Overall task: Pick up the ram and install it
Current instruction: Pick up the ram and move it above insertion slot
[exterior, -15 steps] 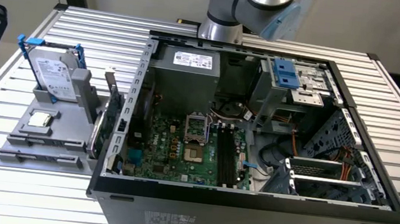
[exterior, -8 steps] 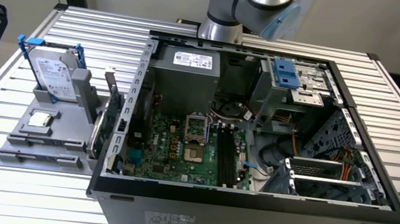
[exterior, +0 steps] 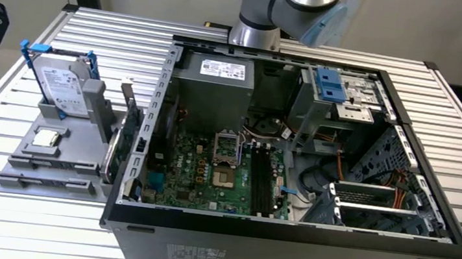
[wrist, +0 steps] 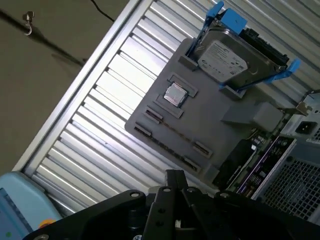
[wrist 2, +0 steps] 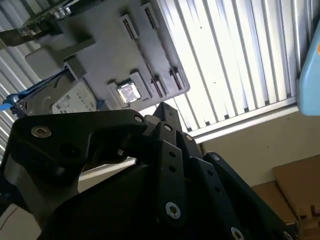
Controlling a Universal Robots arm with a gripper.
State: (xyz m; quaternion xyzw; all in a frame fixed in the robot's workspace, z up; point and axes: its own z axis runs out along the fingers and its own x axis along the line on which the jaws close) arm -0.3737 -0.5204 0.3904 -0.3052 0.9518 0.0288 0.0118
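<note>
The claw [wrist: 175, 176] is looking clenched in the first wrist view, its fingertips meeting with nothing between them. It is hanging well above the grey holder [wrist: 215, 125] that is lying on the slatted table [exterior: 103, 30]. The holder is carrying a silver hard drive [wrist: 227, 57] with blue handles and a small square chip [wrist: 175, 94]. A green expansion card [exterior: 131, 131] is standing upright between the holder and the open computer case [exterior: 288, 240]. The ram is not sitting in the motherboard's black slots [exterior: 262, 179].
</note>
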